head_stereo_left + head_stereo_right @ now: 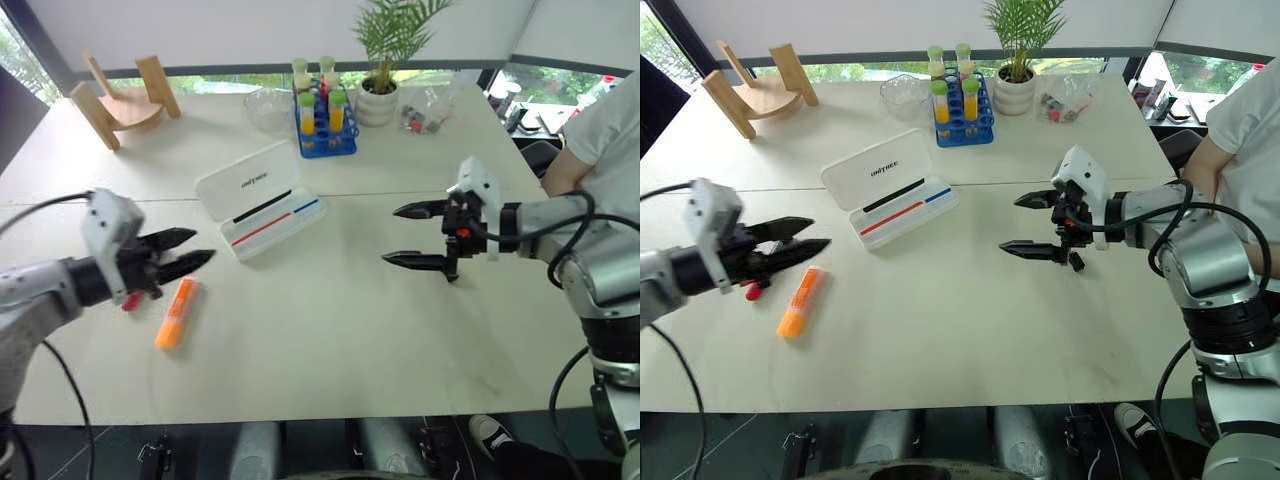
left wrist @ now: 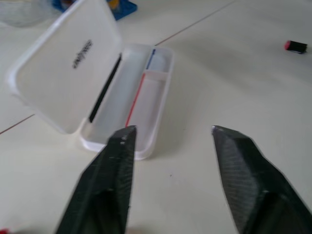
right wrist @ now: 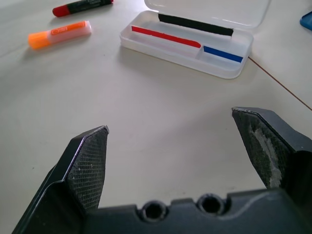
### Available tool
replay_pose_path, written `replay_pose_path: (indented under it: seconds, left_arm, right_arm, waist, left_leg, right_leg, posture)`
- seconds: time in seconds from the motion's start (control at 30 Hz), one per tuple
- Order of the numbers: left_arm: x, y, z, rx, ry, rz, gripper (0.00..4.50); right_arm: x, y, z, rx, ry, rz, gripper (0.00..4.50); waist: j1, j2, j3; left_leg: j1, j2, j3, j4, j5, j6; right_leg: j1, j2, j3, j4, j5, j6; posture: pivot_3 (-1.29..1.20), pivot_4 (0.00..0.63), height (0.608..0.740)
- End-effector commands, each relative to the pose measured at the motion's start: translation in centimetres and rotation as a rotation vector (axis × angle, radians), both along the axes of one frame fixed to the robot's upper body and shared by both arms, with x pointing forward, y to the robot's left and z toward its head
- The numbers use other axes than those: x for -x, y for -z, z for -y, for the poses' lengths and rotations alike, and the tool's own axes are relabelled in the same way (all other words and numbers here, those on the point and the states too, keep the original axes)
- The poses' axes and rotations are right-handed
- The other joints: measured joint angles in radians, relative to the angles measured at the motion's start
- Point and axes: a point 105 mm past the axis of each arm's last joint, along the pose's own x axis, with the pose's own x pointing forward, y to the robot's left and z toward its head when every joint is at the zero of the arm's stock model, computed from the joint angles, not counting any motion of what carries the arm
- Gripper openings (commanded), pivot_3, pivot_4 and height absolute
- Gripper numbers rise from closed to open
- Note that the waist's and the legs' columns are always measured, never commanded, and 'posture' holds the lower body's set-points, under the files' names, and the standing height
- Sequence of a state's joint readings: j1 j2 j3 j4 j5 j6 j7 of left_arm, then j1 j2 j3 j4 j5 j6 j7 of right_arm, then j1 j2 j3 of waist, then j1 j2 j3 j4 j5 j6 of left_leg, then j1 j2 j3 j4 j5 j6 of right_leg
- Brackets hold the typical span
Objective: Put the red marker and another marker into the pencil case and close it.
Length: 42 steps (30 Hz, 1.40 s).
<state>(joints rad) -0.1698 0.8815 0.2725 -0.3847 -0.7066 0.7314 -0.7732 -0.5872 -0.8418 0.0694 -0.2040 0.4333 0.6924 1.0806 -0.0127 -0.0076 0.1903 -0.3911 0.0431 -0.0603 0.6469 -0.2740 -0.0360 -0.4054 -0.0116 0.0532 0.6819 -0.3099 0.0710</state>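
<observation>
Both end effectors empty, markers on the table

The left end effector (image 1: 190, 252) hung spread above the red marker (image 3: 82, 7), empty; the right end effector (image 1: 1032, 222) stood spread and empty, well apart. The orange highlighter (image 1: 176, 313) lay on the table (image 1: 330, 340) just beside the red marker, both short of the pencil case (image 1: 262, 208), whose lid stood open with 3 coloured strips marked inside. A good grasp would likely straddle the red barrel crosswise. A blue tube rack (image 1: 326, 122), glass bowl (image 1: 268, 106), potted plant (image 1: 381, 60) and wooden stand (image 1: 122, 98) sat behind, out of the path.
</observation>
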Motion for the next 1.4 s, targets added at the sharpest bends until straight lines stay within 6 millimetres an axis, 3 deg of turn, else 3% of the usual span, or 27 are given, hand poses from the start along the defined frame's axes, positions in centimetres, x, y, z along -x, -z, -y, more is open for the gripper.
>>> replay_pose_path:
  seconds: [0.03,0.37,0.7,0.8,1.03,1.07,1.2,1.4]
  left_arm:
    - [-2.4,0.9,1.1,-0.051,0.041,0.028,4.48]
    - [-7.0,3.8,5.6,-0.07,0.174,0.001,4.48]
    - [-8.3,6.7,6.0,-0.147,0.163,-0.044,4.48]
    - [-8.3,7.7,6.3,-0.148,0.171,-0.078,3.68]
    - [-8.8,9.2,6.3,-0.138,0.156,-0.128,0.23]
    - [-8.8,9.2,6.3,-0.138,0.161,-0.131,0.04]
    - [-8.6,9.2,6.5,-0.145,0.191,-0.133,0.04]
    - [-4.1,8.1,9.5,-0.177,0.535,-0.111,0.04]
  right_arm:
    - [0.4,-0.7,-0.5,-0.009,-0.007,0.058,4.5]
    - [1.2,0.0,-0.2,-0.034,0.066,0.075,4.5]
    - [1.5,0.2,0.0,-0.037,0.096,0.081,4.5]
    - [1.5,0.2,0.1,-0.035,0.1,0.085,4.5]
    - [1.4,0.0,0.2,-0.026,0.102,0.093,4.5]
    - [1.4,0.0,0.2,-0.025,0.103,0.094,4.5]
    - [1.3,-0.1,0.3,-0.022,0.104,0.095,4.5]
    - [1.2,-0.7,1.3,-0.001,0.124,0.105,4.5]
  waist:
    - [0.0,0.0,0.0]
    - [-0.003,0.0,0.0]
    - [-0.003,0.0,0.0]
    - [-0.002,0.0,0.0]
    - [0.0,0.0,0.0]
    - [0.001,0.0,0.0]
    - [0.001,0.0,-0.001]
    - [0.0,0.0,-0.001]
  left_leg:
    - [0.0,0.0,0.0,0.0,0.0,0.0]
    - [-0.001,0.0,0.0,0.0,0.0,0.0]
    - [-0.001,0.0,0.0,0.001,0.0,0.0]
    - [-0.001,0.0,-0.001,0.001,0.0,0.0]
    - [0.0,-0.001,-0.001,0.001,0.0,0.0]
    - [0.0,-0.001,-0.001,0.001,0.0,0.0]
    - [0.0,-0.001,-0.001,0.002,0.0,0.0]
    - [0.0,-0.001,-0.001,0.001,0.0,0.0]
  right_leg:
    - [0.0,0.0,0.0,0.0,0.0,0.0]
    - [-0.001,0.001,0.0,0.0,0.0,0.0]
    - [0.0,0.001,0.0,0.001,0.0,0.0]
    - [0.0,0.001,0.0,0.001,0.0,0.0]
    - [0.0,0.001,-0.001,0.001,0.0,0.0]
    - [0.0,0.001,-0.001,0.001,0.0,0.0]
    - [0.001,0.0,-0.001,0.001,0.0,0.001]
    - [0.001,0.0,-0.001,0.001,0.0,0.001]
  posture:
    - [0.0,0.15,0.74]
    - [0.0,0.15,0.74]
    - [0.0,0.15,0.74]
    - [0.0,0.15,0.74]
    - [0.0,0.15,0.74]
    - [0.0,0.15,0.74]
    - [0.0,0.15,0.74]
    - [0.0,0.15,0.74]
